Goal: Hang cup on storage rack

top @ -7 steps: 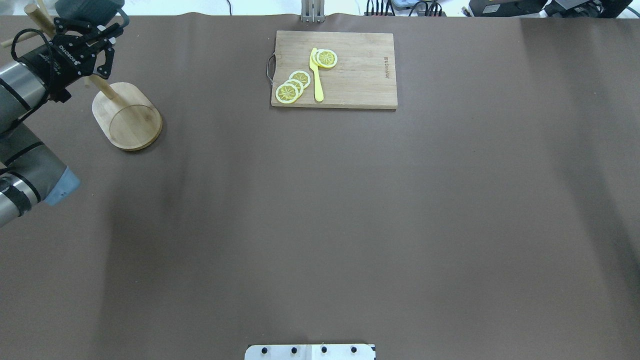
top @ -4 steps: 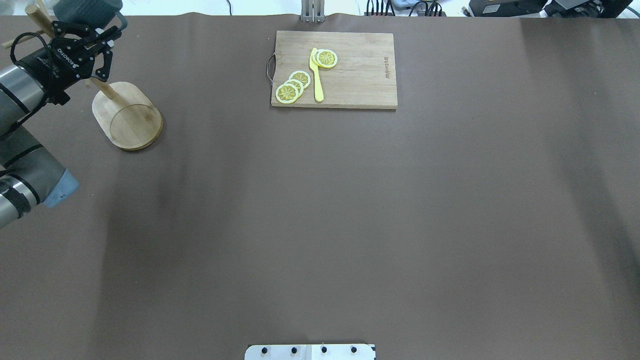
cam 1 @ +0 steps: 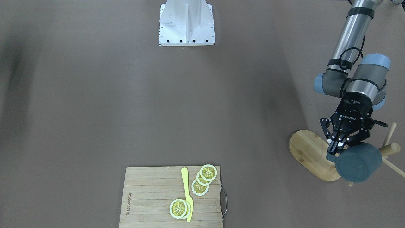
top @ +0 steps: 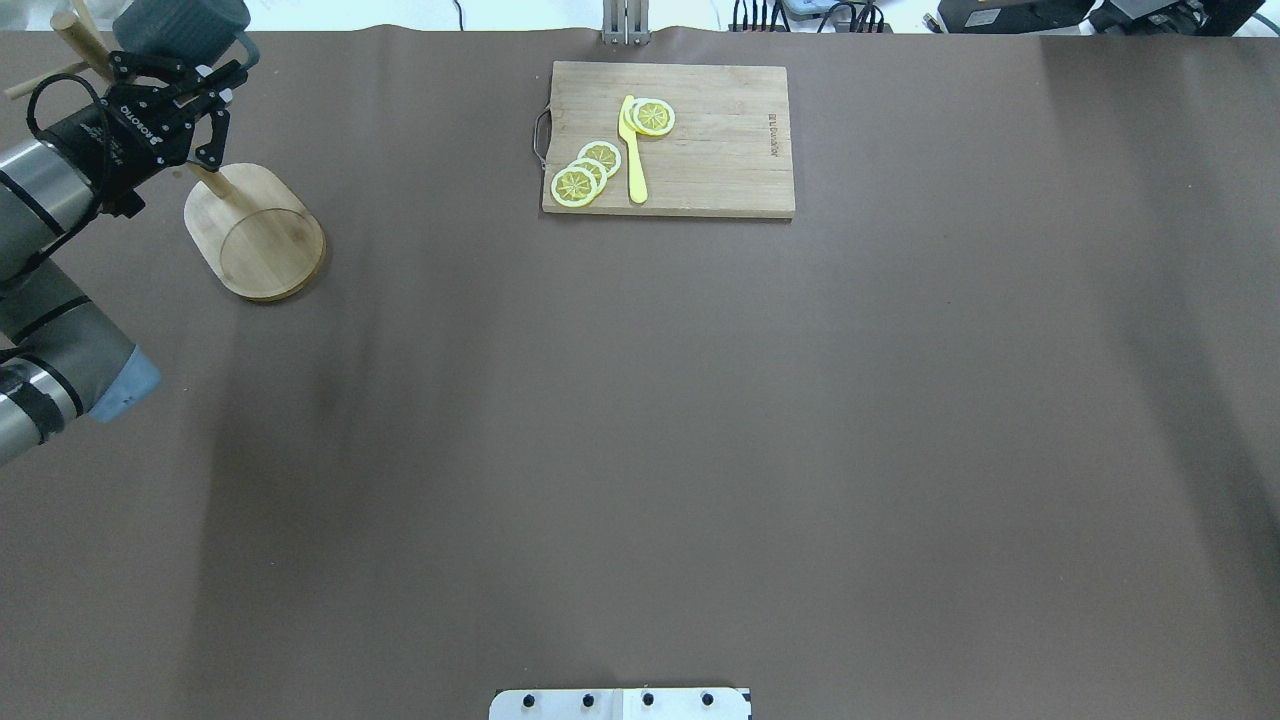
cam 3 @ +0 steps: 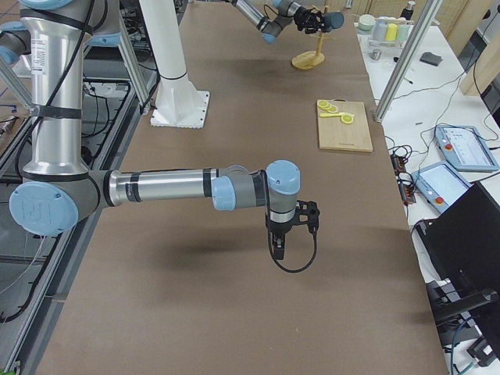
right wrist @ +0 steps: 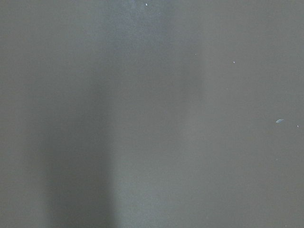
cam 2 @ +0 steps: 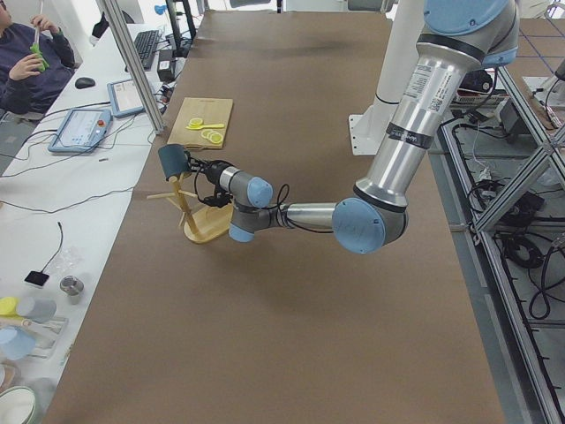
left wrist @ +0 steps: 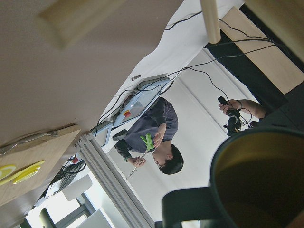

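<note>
1. One dark teal-blue cylindrical cup [cam 1: 359, 162], yellow inside. It is held off the table at the top of the light bamboo storage rack [cam 1: 311, 155], in front of the rack's centre post. Its base is uppermost, its mouth faces down, and its long axis is tilted off upright.
2. One left gripper [cam 1: 336, 147]. Its fingers are drawn together on the cup's squarish handle [cam 1: 330, 156], which hangs over the rack's oval base. The cup body lies to one side of the fingertips.
3. One right gripper [cam 3: 280, 244]. It is well apart from the rack, and you cannot tell whether it is open or closed.
4. One rectangular bamboo cutting board [top: 668, 138], well apart from the rack.
5. Judgement: you cannot confirm that the handle loop sits over a thin dowel peg [cam 1: 391, 130]. Only the left arm is near, so seat the loop on a peg before releasing.
</note>
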Robot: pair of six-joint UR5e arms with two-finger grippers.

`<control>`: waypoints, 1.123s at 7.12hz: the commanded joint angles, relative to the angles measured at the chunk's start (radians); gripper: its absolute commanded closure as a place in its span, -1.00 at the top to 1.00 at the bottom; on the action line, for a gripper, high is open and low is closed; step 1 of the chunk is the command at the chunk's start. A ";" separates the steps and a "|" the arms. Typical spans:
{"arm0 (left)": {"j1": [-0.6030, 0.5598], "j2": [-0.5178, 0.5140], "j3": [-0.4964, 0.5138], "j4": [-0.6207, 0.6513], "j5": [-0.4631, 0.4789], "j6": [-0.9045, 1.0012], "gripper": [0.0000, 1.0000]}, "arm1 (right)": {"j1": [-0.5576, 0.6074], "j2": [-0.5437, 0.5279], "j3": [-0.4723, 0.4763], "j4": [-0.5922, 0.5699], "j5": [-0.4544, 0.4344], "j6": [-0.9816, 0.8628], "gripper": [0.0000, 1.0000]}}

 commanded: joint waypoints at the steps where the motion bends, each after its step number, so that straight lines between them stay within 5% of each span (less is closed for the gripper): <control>1: 0.026 0.001 -0.002 -0.002 0.024 -0.002 -1.00 | 0.000 0.000 -0.002 0.000 -0.004 0.000 1.00; 8: 0.026 0.053 -0.002 -0.060 0.017 -0.003 -1.00 | 0.000 0.000 0.000 0.000 -0.010 0.000 1.00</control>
